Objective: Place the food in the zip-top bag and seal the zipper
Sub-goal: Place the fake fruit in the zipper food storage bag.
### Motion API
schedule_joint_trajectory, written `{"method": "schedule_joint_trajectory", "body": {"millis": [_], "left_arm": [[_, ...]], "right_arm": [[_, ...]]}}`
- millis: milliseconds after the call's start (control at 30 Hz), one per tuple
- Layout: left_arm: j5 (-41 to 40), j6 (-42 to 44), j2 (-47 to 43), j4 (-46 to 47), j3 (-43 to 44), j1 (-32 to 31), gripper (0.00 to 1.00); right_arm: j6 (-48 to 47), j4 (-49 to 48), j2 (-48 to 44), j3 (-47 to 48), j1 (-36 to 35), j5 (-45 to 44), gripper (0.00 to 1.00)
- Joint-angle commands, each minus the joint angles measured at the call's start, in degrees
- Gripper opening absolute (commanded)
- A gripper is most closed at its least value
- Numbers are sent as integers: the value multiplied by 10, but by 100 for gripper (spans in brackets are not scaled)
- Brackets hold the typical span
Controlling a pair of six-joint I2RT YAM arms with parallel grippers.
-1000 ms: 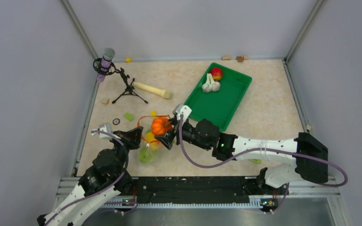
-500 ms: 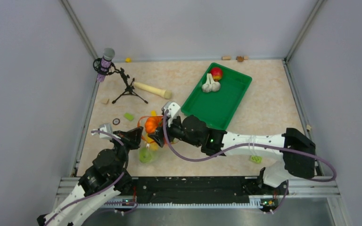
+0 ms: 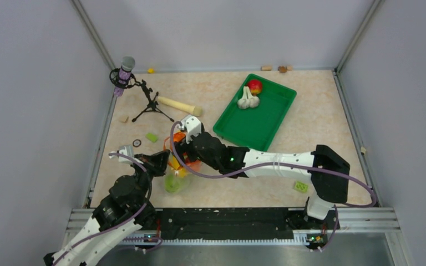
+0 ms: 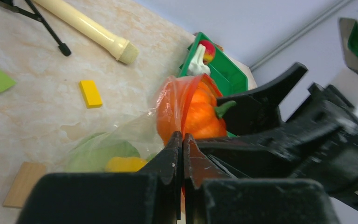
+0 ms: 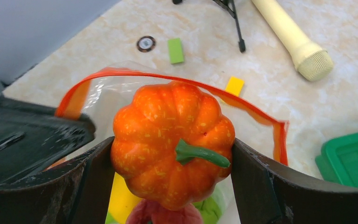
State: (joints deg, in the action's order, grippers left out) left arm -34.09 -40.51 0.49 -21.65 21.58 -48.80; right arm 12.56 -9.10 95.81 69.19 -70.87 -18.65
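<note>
Top external view: the right gripper (image 3: 178, 157) reaches across to the zip-top bag (image 3: 173, 180), close beside the left gripper (image 3: 163, 159). The green tray (image 3: 266, 126) holds 2 white garlic bulbs (image 3: 248, 102) and 1 red fruit (image 3: 254, 86).

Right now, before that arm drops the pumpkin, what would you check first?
1. Pumpkin gripped by the right gripper: ok, held between both fingers.
2. Zip-top bag mouth open beneath it: ok, the zipper arcs around the pumpkin.
3. Left gripper holding the bag's rim: ok, shut on it.
4. Room inside: cannot tell; other food already lies in the bag.
5. All food bagged: not ok; garlic and a red fruit sit in the green tray.
6. Zipper sealed: not ok, it is open.
</note>
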Motion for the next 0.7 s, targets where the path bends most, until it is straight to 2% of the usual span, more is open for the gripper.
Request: {"method": "schedule_joint_trajectory", "body": {"millis": [0,200,467,667], "left_arm": [[70,30,-39,46,9,0,0],[181,72,-42,107,-9,0,0],[125,56,-53,86,-9,0,0],[111,51,-53,85,-12,0,0]], "right_arm": [[22,39,24,48,-8,-84,73],[8,64,46,78,-8,-66,73],[-39,6,-39,-18,-8,101,76],[-67,-25,-78,-58,-8,184,86]]}}
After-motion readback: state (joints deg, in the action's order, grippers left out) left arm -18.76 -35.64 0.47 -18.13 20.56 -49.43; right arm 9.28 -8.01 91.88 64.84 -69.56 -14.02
